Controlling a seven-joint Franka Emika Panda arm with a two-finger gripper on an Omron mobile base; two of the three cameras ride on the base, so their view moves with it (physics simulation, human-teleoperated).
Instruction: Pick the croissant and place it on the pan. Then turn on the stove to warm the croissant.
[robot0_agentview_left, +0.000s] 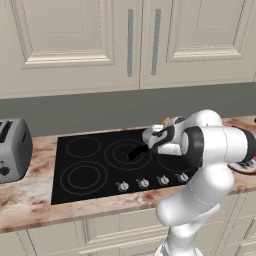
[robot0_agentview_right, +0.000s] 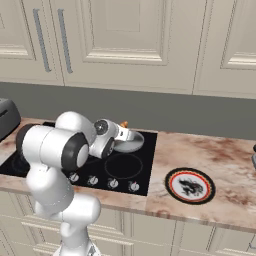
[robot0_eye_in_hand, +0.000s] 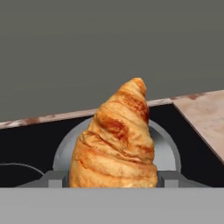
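Observation:
The orange-brown croissant (robot0_eye_in_hand: 116, 140) stands pointed end up between my gripper's (robot0_eye_in_hand: 109, 179) two fingertips, which are shut on its sides. Right behind and below it lies the round grey pan (robot0_eye_in_hand: 168, 148) on the black stove (robot0_eye_in_hand: 26, 144). In the right base view the gripper (robot0_agentview_right: 120, 131) hovers over the pan (robot0_agentview_right: 131, 142) at the back right burner, with the croissant's tip (robot0_agentview_right: 123, 123) poking up. From the left, the arm hides most of the pan; its black handle (robot0_agentview_left: 136, 152) and the croissant's tip (robot0_agentview_left: 165, 120) show. Whether the croissant touches the pan I cannot tell.
A row of silver knobs (robot0_agentview_left: 142, 183) lines the stove's (robot0_agentview_left: 85, 160) front edge. The red-rimmed plate (robot0_agentview_right: 190, 185) lies on the marble counter right of the stove. A grey toaster (robot0_agentview_left: 12, 150) stands at the left. Cabinet doors hang above the grey back wall.

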